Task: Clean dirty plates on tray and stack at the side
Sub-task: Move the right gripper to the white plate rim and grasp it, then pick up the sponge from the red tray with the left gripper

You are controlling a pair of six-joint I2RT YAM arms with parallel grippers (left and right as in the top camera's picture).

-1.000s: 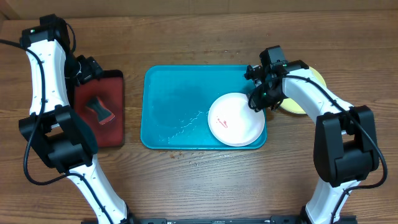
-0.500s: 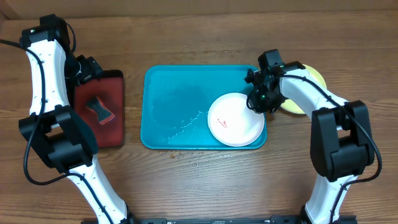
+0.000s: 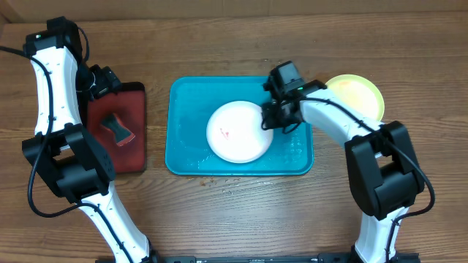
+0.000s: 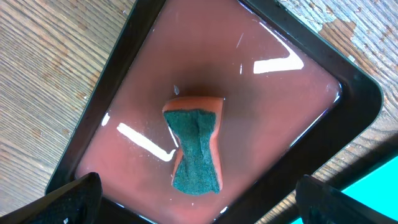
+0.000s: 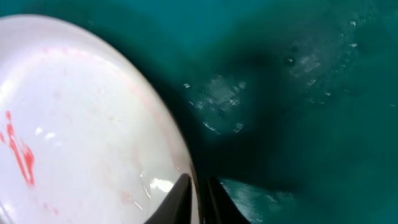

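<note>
White plate [image 3: 235,132], red smear: centre of teal tray [image 3: 190,102], rim pinched by closed right gripper [image 3: 274,117]. Yellow-green plate [image 3: 358,93]: on counter [image 3: 234,219], right of teal tray. Left gripper [image 4: 202,202]: wide open over sponge [image 4: 196,149] in red tray [image 4: 280,99], left of teal tray.

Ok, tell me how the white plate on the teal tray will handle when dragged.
It will probably slide easily: the tray looks wet, with droplets beside the white plate. It is likely stiff and light: it looks like thin glossy plastic, undeformed where the right tool pinches its rim. That wet, glossy rim may slip from a narrow pinch.
</note>
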